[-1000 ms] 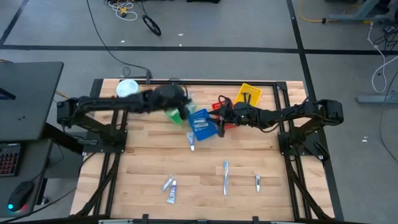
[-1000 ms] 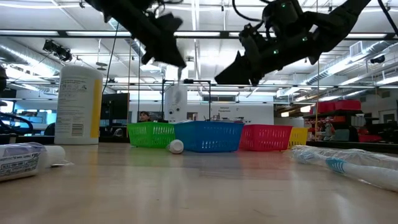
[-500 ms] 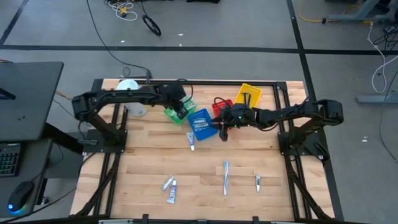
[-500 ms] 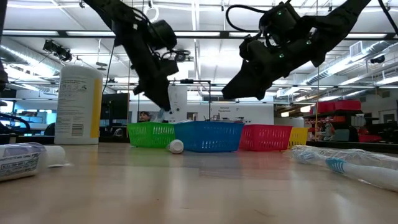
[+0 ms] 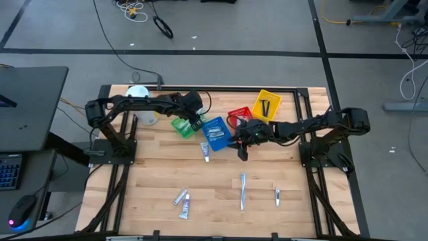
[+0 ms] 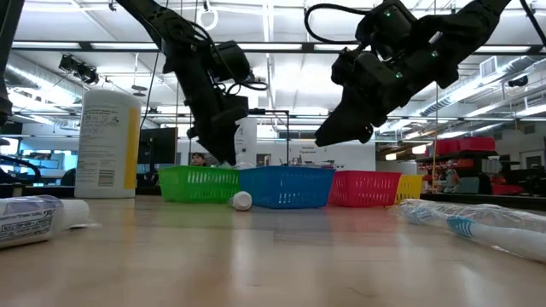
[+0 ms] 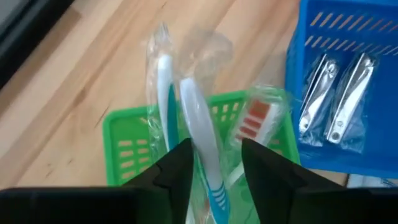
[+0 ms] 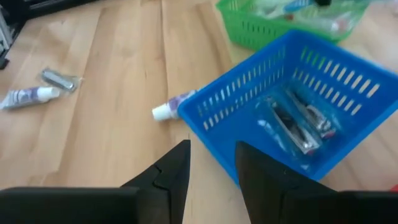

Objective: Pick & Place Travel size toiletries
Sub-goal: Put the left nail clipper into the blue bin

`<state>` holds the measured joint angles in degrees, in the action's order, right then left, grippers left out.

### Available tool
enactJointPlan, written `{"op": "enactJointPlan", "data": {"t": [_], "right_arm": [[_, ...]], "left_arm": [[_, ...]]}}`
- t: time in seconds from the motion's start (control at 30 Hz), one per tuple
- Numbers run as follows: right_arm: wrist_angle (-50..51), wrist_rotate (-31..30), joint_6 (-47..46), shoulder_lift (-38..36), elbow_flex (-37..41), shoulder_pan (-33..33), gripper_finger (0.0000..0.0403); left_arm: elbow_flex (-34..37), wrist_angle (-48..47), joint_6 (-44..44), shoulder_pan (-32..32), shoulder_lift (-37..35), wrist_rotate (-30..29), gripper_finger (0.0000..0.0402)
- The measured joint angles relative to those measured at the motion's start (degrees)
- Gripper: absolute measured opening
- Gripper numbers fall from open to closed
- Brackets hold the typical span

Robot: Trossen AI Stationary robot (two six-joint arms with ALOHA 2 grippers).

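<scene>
Wooden table [image 5: 154,174] holds what we still must sort: tubes [image 5: 182,199], toothbrush [image 5: 242,189], small item [image 5: 277,195] lower frame. Green basket [image 5: 182,125], blue basket [image 5: 215,133] partly filled. Left gripper [image 5: 195,121] over green basket, jaws released around wrapped toothbrushes [image 7: 186,118]. Right gripper [image 5: 241,150] jaws parted, empty. Tube [image 5: 205,151] beside blue basket.

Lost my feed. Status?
Left gripper open over green basket, toothbrush between fingers. Right gripper open, empty, beside blue basket.

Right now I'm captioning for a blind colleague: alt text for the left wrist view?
Wrapped toothbrushes lie in a green basket beneath the open left gripper; a blue basket beside it holds nail clippers.
</scene>
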<state>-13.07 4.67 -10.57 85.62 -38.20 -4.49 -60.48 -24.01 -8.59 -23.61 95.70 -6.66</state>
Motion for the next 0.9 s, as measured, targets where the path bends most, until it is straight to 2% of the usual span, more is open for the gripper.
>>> {"op": "enactJointPlan", "data": {"t": [0.17, 0.33, 0.43, 0.7, 0.9], "right_arm": [[0.9, 0.1, -1.1, 0.0, 0.0, 2.0, 0.0135], [1.1, 1.5, -0.3, 0.0, 0.0, 6.2, 0.0135], [1.4, 1.5, 0.7, 0.0, 0.0, 9.0, 0.0135], [3.9, 1.6, -1.5, 0.0, 0.0, 16.4, 0.0135], [5.8, 1.6, -2.7, 0.0, 0.0, 21.7, 0.0135]], "left_arm": [[-4.6, -6.4, 0.7, 1.0, -0.1, -1.2, 0.0173], [-9.7, -10.8, 1.7, 3.6, -0.2, -10.0, 0.0188], [-12.4, -11.1, 3.1, 5.3, -0.2, -13.2, 0.0193], [-17.7, -11.3, 5.8, 10.2, -0.2, -13.7, 0.0187], [-17.9, -7.9, 8.7, 15.1, -0.6, -13.3, 0.0179]]}}
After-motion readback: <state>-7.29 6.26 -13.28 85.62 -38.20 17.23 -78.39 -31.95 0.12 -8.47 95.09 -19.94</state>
